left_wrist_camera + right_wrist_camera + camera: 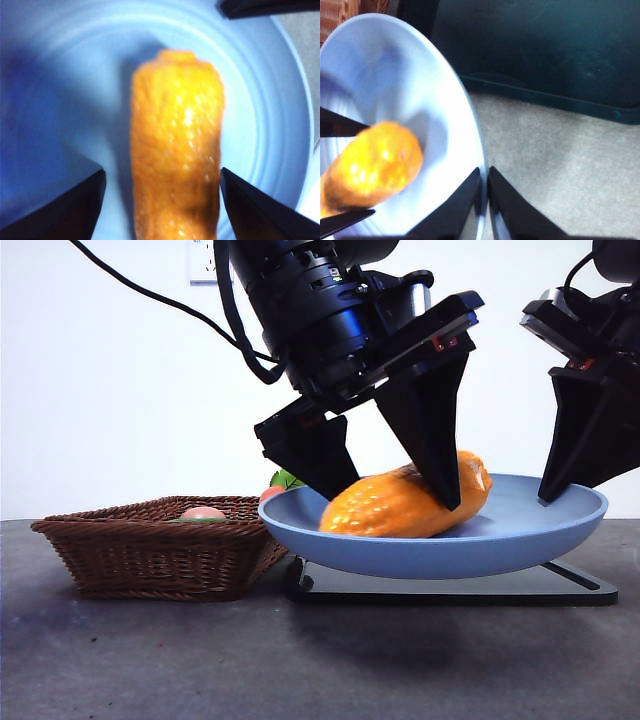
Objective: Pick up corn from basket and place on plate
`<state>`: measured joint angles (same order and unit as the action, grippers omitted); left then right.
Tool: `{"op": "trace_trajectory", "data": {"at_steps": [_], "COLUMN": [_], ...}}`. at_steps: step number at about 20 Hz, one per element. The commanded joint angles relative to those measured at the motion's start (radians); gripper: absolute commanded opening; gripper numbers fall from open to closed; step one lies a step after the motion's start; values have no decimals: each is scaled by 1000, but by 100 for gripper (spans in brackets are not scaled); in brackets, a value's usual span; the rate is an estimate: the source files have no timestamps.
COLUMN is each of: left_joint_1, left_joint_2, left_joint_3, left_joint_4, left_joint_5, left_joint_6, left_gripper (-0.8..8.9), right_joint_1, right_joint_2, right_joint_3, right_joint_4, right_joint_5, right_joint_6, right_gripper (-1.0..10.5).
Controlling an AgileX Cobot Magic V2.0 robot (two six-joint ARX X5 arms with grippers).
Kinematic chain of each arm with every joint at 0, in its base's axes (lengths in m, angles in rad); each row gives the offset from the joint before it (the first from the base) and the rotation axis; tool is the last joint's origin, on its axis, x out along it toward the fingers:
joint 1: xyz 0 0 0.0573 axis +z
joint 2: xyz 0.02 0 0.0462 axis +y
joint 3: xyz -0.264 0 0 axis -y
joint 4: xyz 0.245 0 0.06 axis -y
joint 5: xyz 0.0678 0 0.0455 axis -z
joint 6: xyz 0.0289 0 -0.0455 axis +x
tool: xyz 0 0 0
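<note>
The orange-yellow corn (400, 505) (175, 165) (375, 167) lies on its side in the blue plate (450, 555) (60, 100) (385, 65). My left gripper (390, 498) (162, 171) hangs over it, open, one jaw on each side of the cob, with a gap showing on one side. My right gripper (545, 498) (485, 172) is at the plate's right rim, shut on that rim. The brown wicker basket (150, 550) (335, 15) stands left of the plate.
A flat black tray (450, 585) (545, 50) lies under the plate. A pinkish round item (203, 512) sits in the basket, and green leaves (285, 480) show behind the plate's left edge. Grey tabletop stretches in front.
</note>
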<state>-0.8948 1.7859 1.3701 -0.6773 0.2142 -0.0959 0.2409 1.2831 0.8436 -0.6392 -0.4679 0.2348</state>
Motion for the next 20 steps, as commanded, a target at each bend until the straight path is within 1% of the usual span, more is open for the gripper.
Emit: {"op": "trace_trajectory", "data": {"at_steps": [1,6,10,15,20], "left_joint_1": [-9,-9,-9,-9,-9], "left_joint_2": [-23,-144,-251,-366,-433], "left_joint_3": [21,27,27,27,27], "left_joint_4": [-11,-12,-16,-23,-53], "left_joint_5": [2,2,2,2,2], "left_joint_6": [-2,-3,-13,-29,-28], "left_gripper": [376,376,375,375,375], "right_joint_1": [2,-27,-82,-149,-174], "right_joint_2": [11,26,72,244,463], "right_joint_3": [15,15,36,188,381], "right_joint_4": [10,17,36,31,26], "right_joint_5": [-3,-3,-3,-3,-3], "right_joint_6": [-5,-10,-16,-41,-60], "right_gripper": [2,2,2,2,2]}}
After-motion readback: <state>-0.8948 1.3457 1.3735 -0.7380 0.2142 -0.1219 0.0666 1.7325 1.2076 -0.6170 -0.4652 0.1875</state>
